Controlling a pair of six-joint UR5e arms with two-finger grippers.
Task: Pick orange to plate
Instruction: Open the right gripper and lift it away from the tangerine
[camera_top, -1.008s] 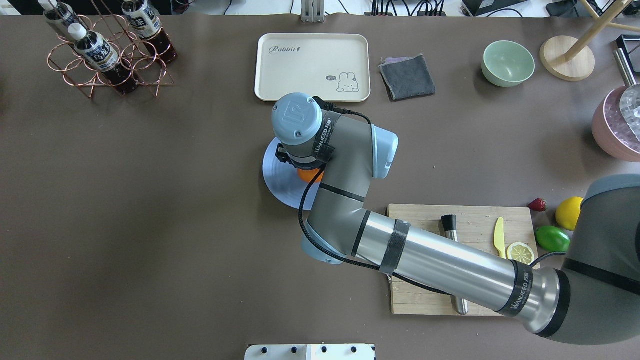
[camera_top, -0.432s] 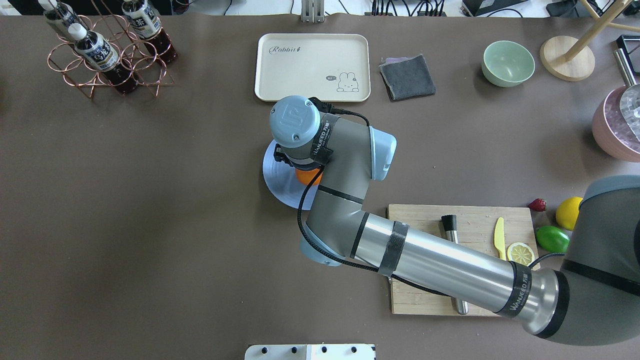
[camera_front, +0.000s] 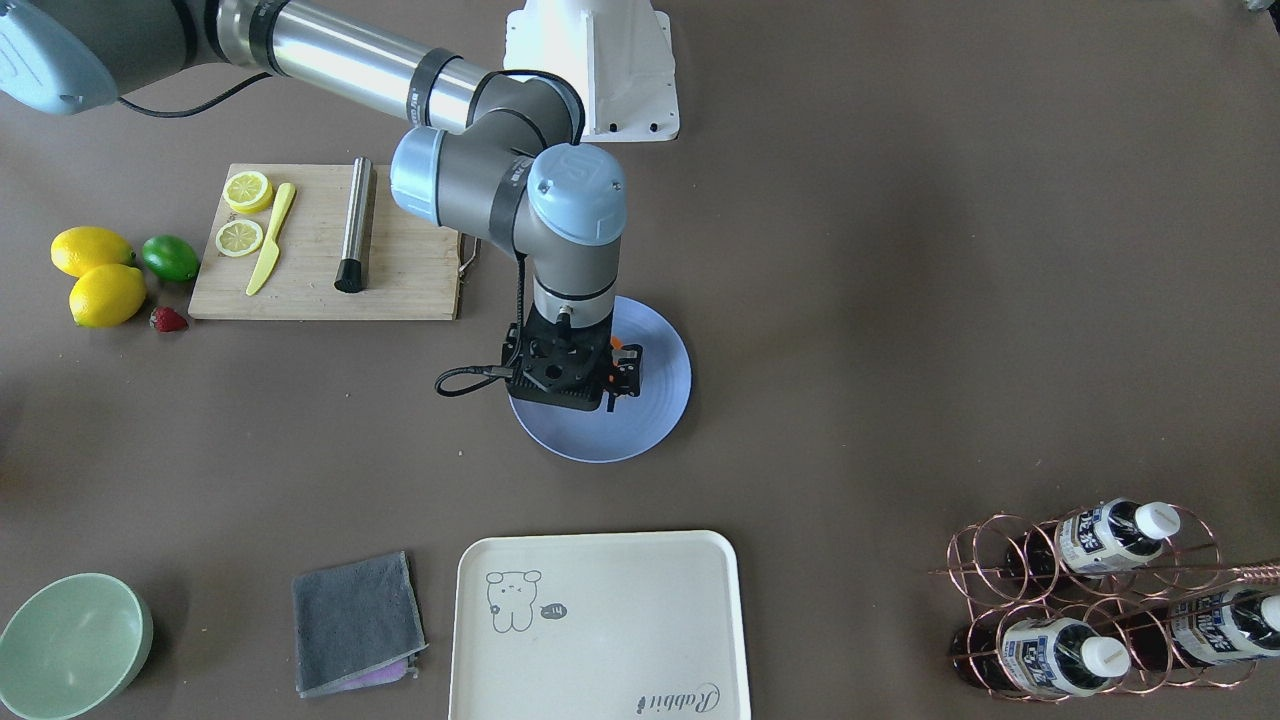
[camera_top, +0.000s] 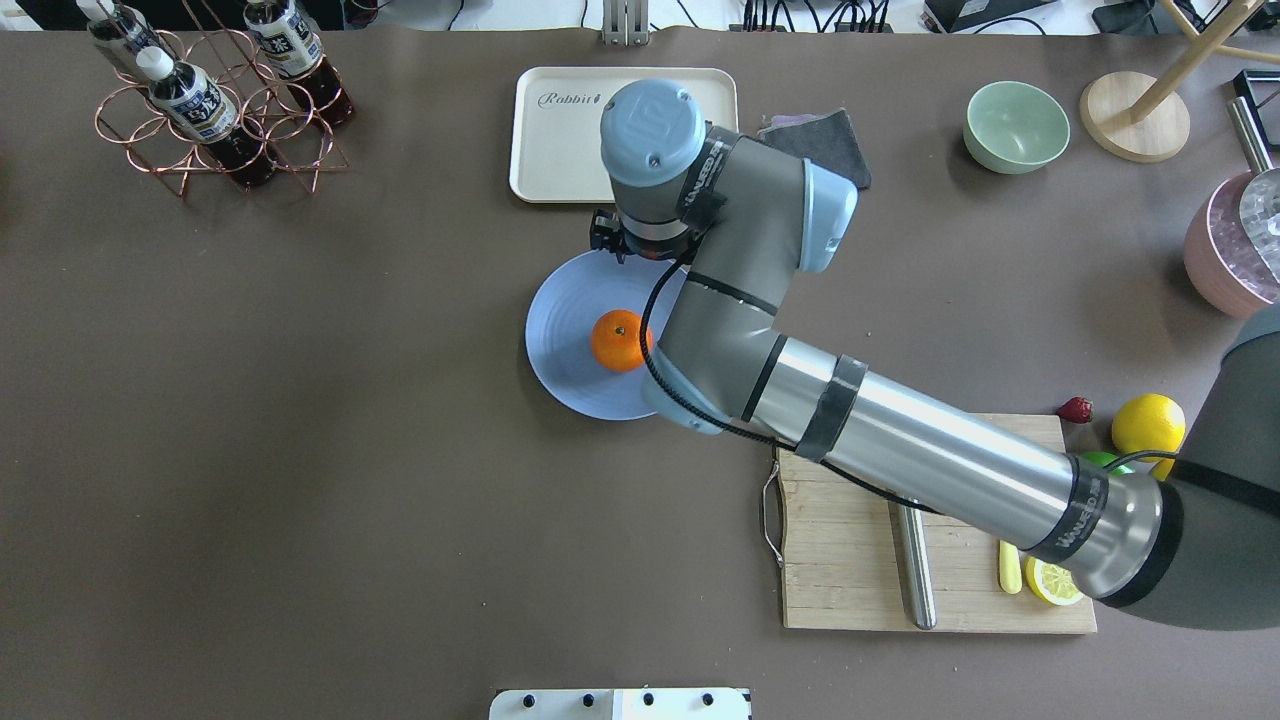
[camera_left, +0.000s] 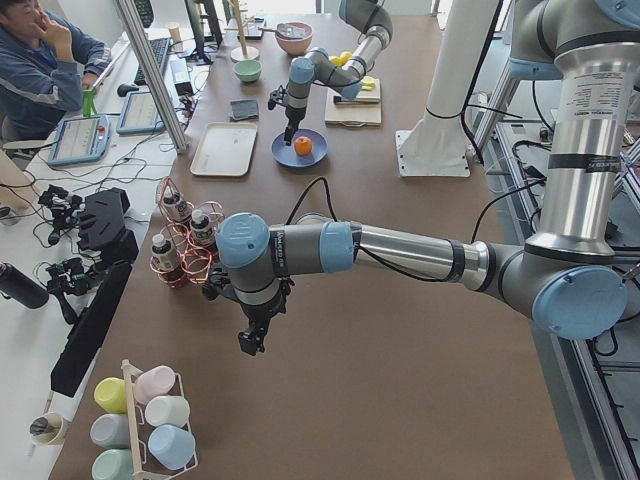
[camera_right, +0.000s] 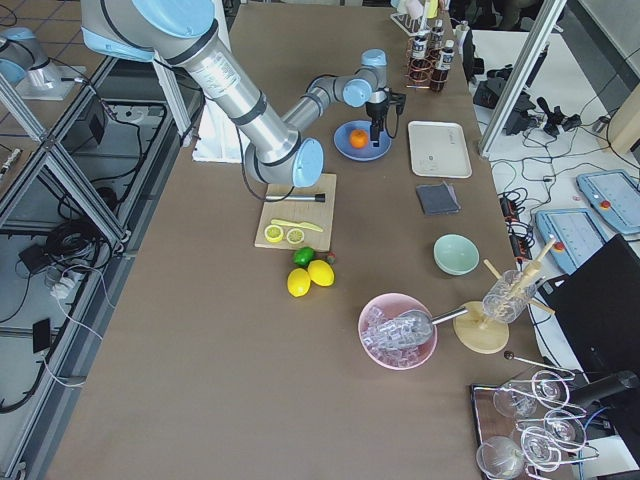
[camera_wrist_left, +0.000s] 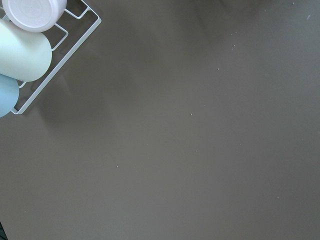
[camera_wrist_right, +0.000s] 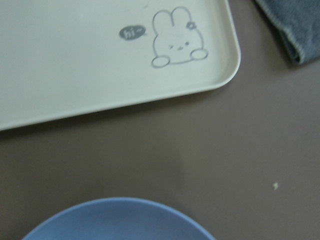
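- Left gripper (camera_left: 247, 346): hangs over bare brown table (camera_top: 300, 450), well apart from the task's things. It shows in the left side view only, so I cannot tell whether its fingers are spread or pressed together.
- Round, shallow, matte blue-lavender plate (camera_top: 565, 345): lies flat near the table's middle, just short of the cream rectangular tray (camera_top: 560, 140) with the rabbit drawing.
- Small round bright-orange fruit, the orange (camera_top: 620, 340): rests at about the plate's centre with its stem dimple up. Nothing grips or touches it.
- Right gripper (camera_top: 606, 238): in the overhead view it hangs over the plate's far rim, on the tray side. The orange lies on the robot's side of it, apart from the fingers and not between them. The wrist hides the fingers, and the right wrist view shows only the tray, the table and the plate's rim, so I cannot tell their state.
- Dark grey folded cloth (camera_top: 838, 140): lies just right of the tray, partly under the right arm.
- Rectangular wooden cutting board (camera_top: 850, 560): lies right of the plate, on the robot's side, apart from it.
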